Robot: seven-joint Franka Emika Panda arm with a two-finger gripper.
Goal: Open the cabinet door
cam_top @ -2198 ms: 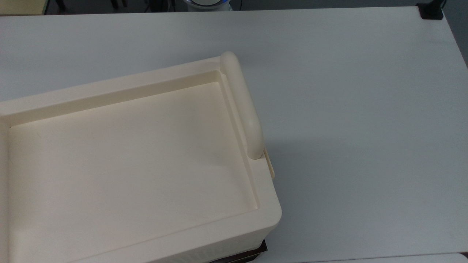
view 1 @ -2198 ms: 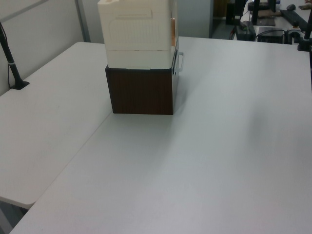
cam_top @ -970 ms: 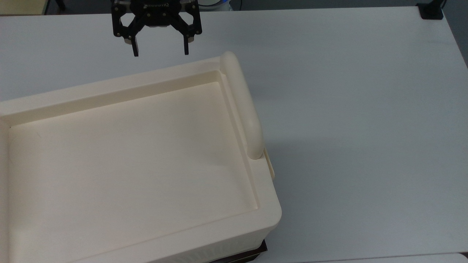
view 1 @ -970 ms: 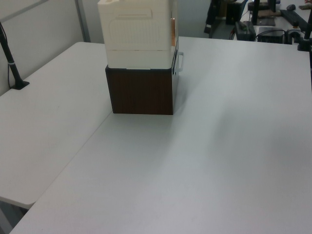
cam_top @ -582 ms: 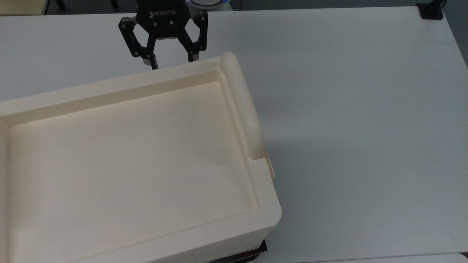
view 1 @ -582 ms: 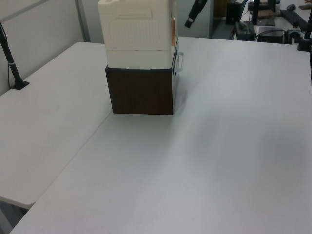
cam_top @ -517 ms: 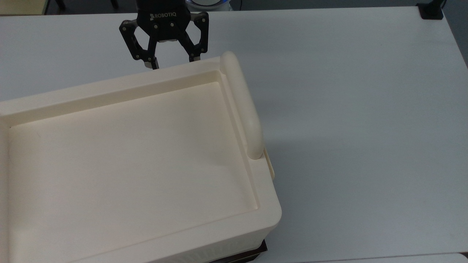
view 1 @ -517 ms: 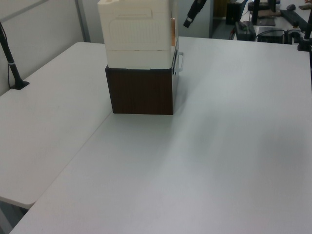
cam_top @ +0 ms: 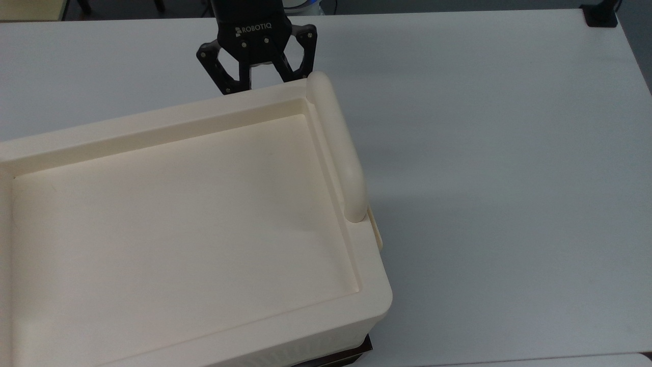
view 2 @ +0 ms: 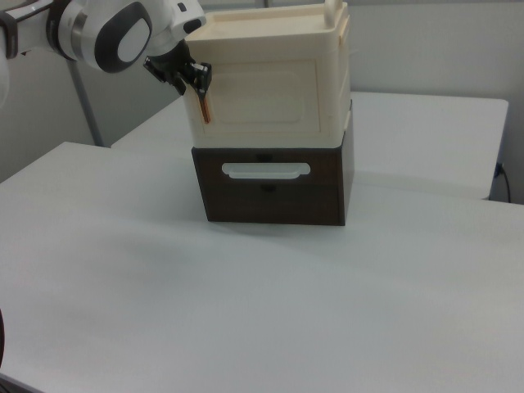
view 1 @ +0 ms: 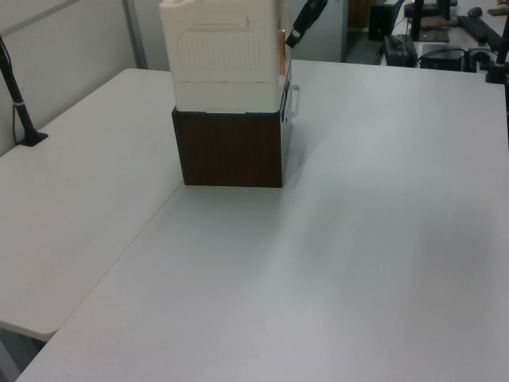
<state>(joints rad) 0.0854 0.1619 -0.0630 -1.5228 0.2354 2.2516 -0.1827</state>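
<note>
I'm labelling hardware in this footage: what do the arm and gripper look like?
The gripper is black, with a boxy body marked ROBOTIQ in white lettering. Two angular finger linkages with open cut-outs and small pale screw heads spread from it. In the right view, the arm is glossy white with rounded segments, a dark grey round joint cap and a dark band near the frame's left edge.
</note>
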